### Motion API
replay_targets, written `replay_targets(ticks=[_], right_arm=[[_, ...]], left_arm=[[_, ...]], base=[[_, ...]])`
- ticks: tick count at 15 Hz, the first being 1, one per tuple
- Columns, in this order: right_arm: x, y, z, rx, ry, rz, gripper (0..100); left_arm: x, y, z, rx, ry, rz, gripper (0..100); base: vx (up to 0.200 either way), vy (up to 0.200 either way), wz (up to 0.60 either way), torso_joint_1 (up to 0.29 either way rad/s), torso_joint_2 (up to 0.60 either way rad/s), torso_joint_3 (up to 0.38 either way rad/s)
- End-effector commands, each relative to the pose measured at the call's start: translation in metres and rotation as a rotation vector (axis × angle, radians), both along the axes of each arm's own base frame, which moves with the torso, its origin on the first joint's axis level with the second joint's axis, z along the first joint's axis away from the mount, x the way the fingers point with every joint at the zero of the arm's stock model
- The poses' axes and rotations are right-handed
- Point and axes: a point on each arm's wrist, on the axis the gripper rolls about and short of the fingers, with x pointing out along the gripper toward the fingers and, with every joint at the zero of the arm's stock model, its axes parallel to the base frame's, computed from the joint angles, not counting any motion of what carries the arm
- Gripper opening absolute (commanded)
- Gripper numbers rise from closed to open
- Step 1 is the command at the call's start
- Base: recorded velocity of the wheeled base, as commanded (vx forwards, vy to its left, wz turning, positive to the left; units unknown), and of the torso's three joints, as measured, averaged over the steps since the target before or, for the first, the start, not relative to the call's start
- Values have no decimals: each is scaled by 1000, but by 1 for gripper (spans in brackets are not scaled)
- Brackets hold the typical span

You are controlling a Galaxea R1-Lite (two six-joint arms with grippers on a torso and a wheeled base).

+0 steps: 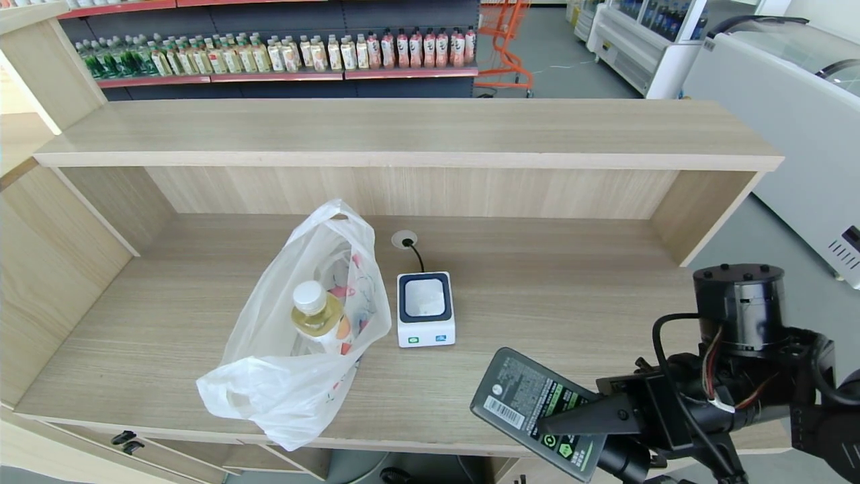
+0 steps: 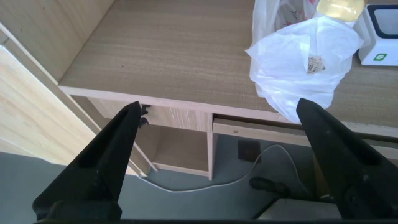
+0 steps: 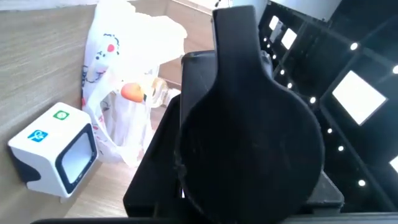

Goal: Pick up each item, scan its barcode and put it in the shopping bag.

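Note:
My right gripper (image 1: 571, 420) is shut on a flat dark grey packet (image 1: 534, 410), held over the counter's front edge at the right, barcode label facing up. In the right wrist view the packet (image 3: 249, 130) blocks most of the scene. The white scanner box (image 1: 425, 308) with a dark-framed window sits mid-counter, cabled to a grommet behind it; the scanner (image 3: 53, 149) also appears beside the bag. The white plastic shopping bag (image 1: 302, 336) lies left of the scanner with a yellow-liquid bottle (image 1: 316, 312) standing in it. My left gripper (image 2: 217, 162) hangs open above the counter's front edge, left of the bag (image 2: 305, 59).
The wooden counter (image 1: 571, 282) has a raised back shelf and side walls. Drawers with a dark handle (image 1: 126, 440) run under the front edge. Store shelves of bottles (image 1: 282, 54) and freezers (image 1: 772, 81) stand beyond the counter.

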Motion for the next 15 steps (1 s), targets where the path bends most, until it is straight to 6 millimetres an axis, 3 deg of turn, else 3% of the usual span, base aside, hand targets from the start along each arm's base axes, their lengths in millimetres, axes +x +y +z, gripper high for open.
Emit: replay_targets(ticks=[1,15], right_arm=[[1,3,-2,-2,6,8,0],[3,4,10,29,-63,9,0]], left_arm=[[0,0,0,0,0,1,100],[0,0,0,0,0,1,100]], base=[[0,0,0,0,0,0],[0,0,0,0,0,0]])
